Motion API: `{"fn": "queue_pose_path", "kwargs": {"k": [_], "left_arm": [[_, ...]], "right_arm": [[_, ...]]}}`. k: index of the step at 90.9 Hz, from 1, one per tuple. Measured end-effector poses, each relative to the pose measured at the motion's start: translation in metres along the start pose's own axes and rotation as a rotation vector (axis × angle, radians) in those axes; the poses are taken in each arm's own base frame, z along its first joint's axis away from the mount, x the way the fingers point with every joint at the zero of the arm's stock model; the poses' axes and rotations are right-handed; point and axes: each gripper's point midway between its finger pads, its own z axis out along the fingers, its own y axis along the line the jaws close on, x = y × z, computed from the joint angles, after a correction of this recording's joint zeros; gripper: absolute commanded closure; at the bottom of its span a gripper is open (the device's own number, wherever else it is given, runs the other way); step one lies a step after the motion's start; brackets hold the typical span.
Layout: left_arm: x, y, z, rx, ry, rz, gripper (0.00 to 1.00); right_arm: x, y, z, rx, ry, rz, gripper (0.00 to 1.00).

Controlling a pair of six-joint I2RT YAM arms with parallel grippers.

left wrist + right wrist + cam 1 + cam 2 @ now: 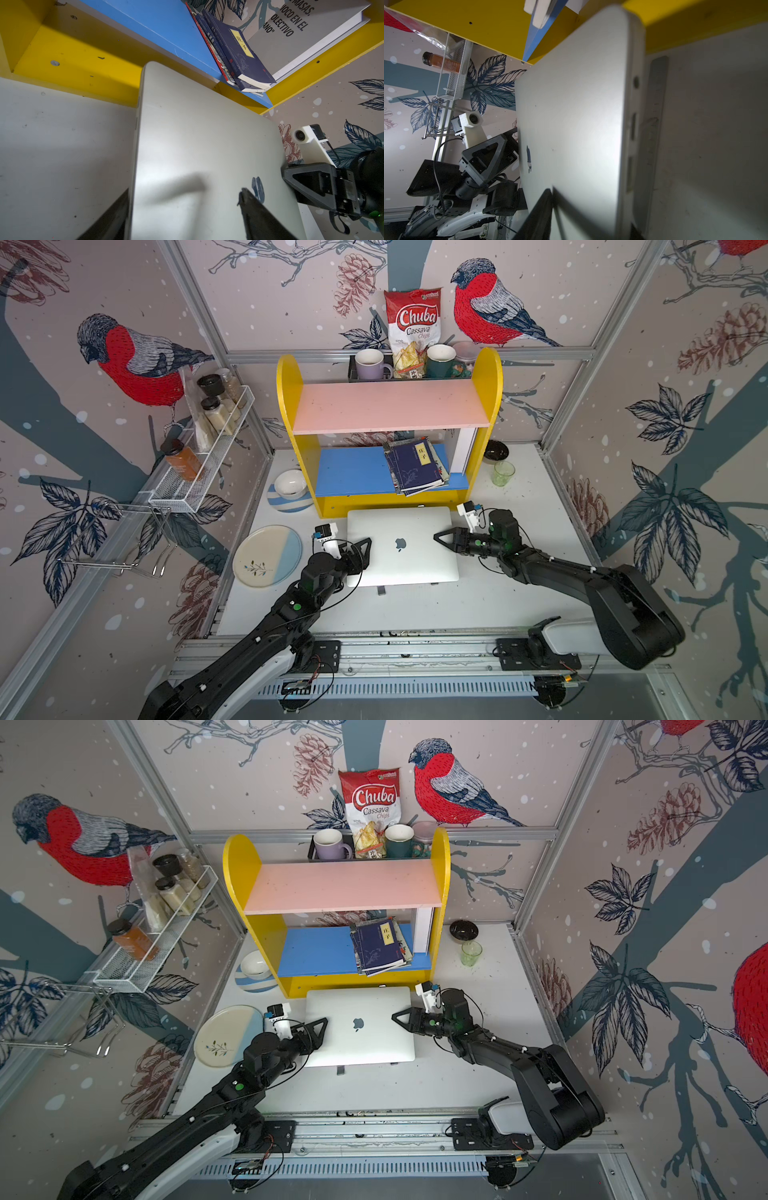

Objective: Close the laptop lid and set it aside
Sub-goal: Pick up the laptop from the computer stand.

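A plate (pixel 266 556) lies at the left of the table (pixel 478 605). Just right of it, the left gripper (pixel 368 542) straddles the left edge of the laptop (pixel 415 568) with its jaws wide. One finger (pixel 259 214) hangs over the lid (pixel 399 522), the other finger (pixel 112 214) sits lower on the table side of the edge, and neither plainly presses. The laptop is shut, logo up, resting on a stand (pixel 382 590) whose foot pokes out at the near edge, just in front of the yellow shelf (pixel 332 506). At the lid's right edge the right gripper (pixel 436 537) reaches in with narrower jaws, one finger (pixel 537 216) over the lid. Whether it clamps the laptop cannot be told.
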Motion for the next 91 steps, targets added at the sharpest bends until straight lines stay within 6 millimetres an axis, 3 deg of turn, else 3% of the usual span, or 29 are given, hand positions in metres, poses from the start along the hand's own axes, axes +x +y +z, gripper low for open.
{"fn": "queue_pose_path", "kwargs": {"k": [33, 58, 73, 79, 91], "left_arm": [[-0.010, -0.013, -0.004, 0.042, -0.017, -0.006, 0.23], [-0.011, -0.012, -0.007, 0.020, -0.005, -0.003, 0.23], [-0.010, -0.009, -0.008, -0.001, 0.008, -0.001, 0.22], [-0.014, -0.013, -0.008, 0.008, -0.002, -0.002, 0.20], [-0.031, -0.030, -0.014, 0.056, -0.040, -0.014, 0.17]], "right_arm": [[-0.003, 0.031, -0.006, -0.110, -0.002, 0.017, 0.65], [-0.006, 0.052, -0.014, -0.177, -0.003, 0.034, 0.79], [-0.010, 0.066, -0.023, -0.218, -0.008, 0.034, 0.93], [-0.012, 0.064, -0.026, -0.214, -0.017, 0.054, 1.00], [-0.020, 0.060, -0.032, -0.197, -0.045, 0.107, 1.00]]}}
